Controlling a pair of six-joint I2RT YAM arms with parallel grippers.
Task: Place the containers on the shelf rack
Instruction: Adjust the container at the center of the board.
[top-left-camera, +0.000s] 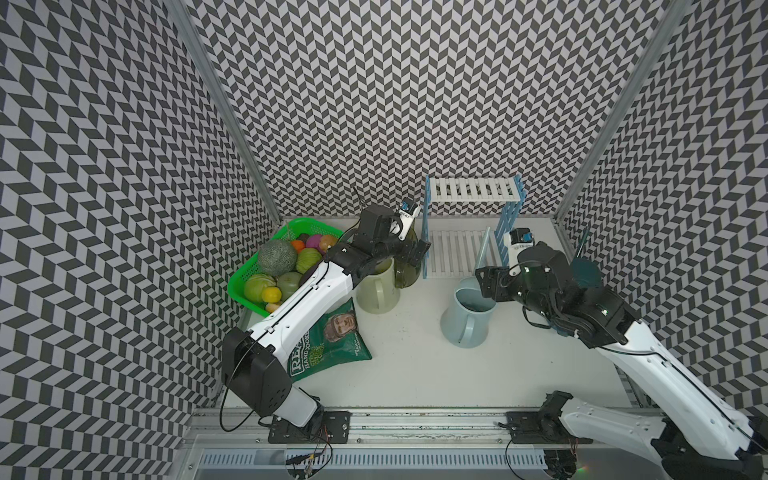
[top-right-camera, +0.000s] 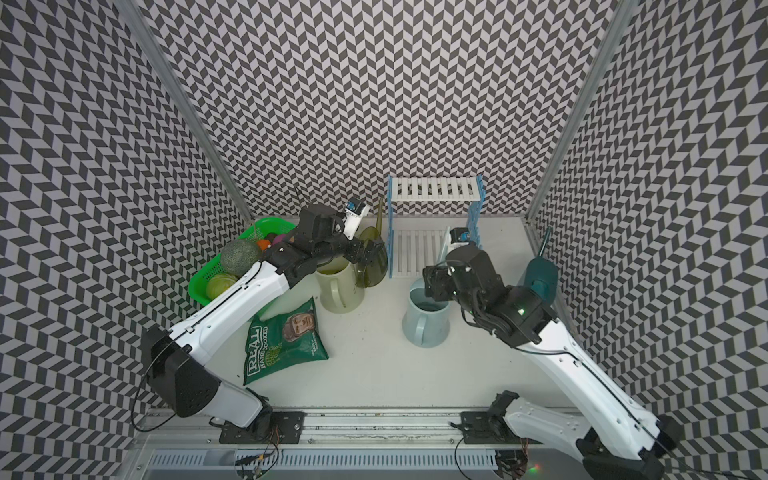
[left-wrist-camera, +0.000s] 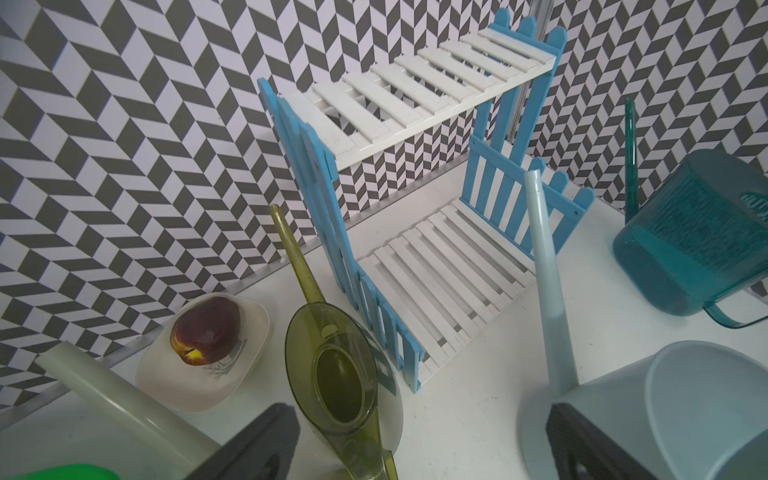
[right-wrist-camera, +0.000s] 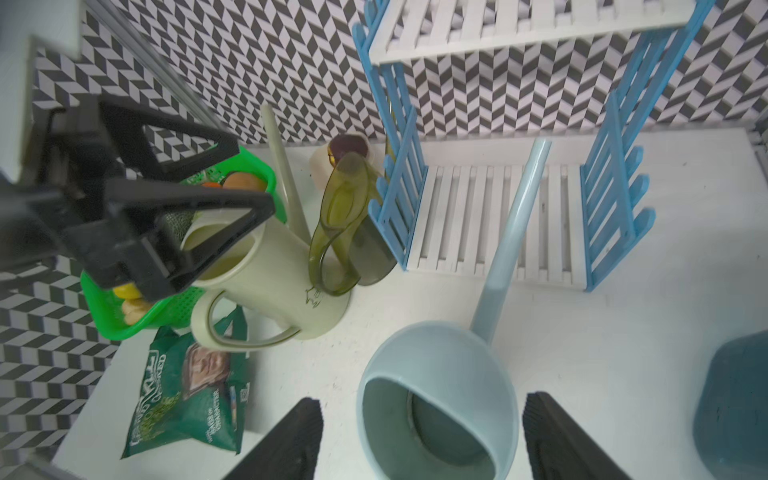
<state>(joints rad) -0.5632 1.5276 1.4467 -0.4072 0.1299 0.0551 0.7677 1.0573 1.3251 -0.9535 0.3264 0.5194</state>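
Rack (top-left-camera: 473, 189) stands empty. Left gripper (left-wrist-camera: 419, 411) gapes above olive can (left-wrist-camera: 340, 386) beside it; right gripper (right-wrist-camera: 422, 403), less widely spread, straddles blue can (right-wrist-camera: 436, 374) on the table (top-left-camera: 415, 374). Pickup stage, I reckon: next, pinch, lift, clear spouts.

Both top views look steeply down from high above the near edge of the table (top-left-camera: 415, 365) toward the far wall, covering the whole scene. Both wrist cameras sit low and close, facing far, sharing the shelf rack (left-wrist-camera: 436, 266) and pale blue watering can (right-wrist-camera: 440, 357).
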